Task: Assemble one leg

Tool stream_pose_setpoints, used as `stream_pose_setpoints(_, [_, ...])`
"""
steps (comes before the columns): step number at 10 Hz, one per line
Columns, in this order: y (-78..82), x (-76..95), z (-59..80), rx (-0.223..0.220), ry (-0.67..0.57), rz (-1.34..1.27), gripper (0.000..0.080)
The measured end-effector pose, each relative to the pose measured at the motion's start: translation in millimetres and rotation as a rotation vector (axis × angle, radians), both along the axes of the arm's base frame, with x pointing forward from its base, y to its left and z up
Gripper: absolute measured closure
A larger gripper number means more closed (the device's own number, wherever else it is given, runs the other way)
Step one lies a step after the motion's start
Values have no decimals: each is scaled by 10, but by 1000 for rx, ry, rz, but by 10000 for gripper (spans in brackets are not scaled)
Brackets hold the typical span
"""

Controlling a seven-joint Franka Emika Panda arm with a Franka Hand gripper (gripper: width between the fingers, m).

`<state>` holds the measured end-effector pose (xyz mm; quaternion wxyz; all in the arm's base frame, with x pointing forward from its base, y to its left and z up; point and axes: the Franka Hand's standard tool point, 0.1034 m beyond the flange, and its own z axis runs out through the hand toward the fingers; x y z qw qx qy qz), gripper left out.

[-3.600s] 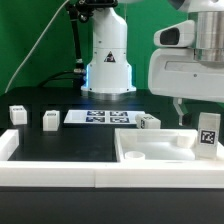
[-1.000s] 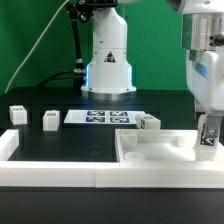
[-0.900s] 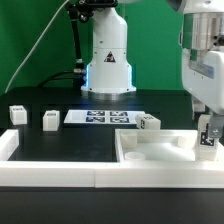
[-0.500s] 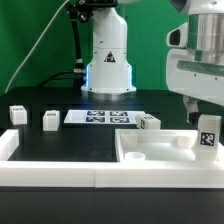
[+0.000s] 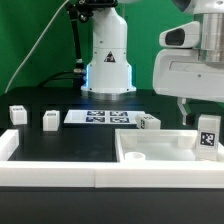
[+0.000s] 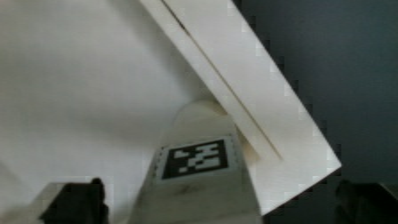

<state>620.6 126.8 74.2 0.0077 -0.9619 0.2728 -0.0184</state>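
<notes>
Leg [image 5: 207, 132] stood upright at the tabletop part's [image 5: 150, 152] near right corner in the exterior view, tag facing out. Above it hung the gripper [image 5: 190, 112], jaws apart and holding nothing. Seating looked underway; next came regrasping and turning.

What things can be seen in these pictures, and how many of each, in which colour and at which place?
Small white upright leg block with a black-and-white tag: 1, white, at the exterior view's right, by the tray.
Large white square tray-like part with raised rims: 1, white, front right.
Other small white tagged blocks: 3, white; two at the left, one beside the marker board.
Marker board: 1, white, table centre.
White front rail: 1, white, front edge.
Robot base: 1, white, behind.
Gripper: 1, white, above the leg.
</notes>
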Motion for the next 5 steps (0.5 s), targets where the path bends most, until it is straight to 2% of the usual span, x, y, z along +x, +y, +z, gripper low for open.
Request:
stream_pose_setpoints(1, [4,1,2,-1,-8,16,151])
stream_pose_setpoints(2, [-9,2,-3,-2,-8,23,244])
stream_pose_setpoints(3, [-10,2,-3,-2,-8,22,417])
stream_pose_setpoints(4, [-13,2,-4,-2,-7,22,417])
stream_pose_setpoints(5, [-27,0,-6,-3,-6,19,509])
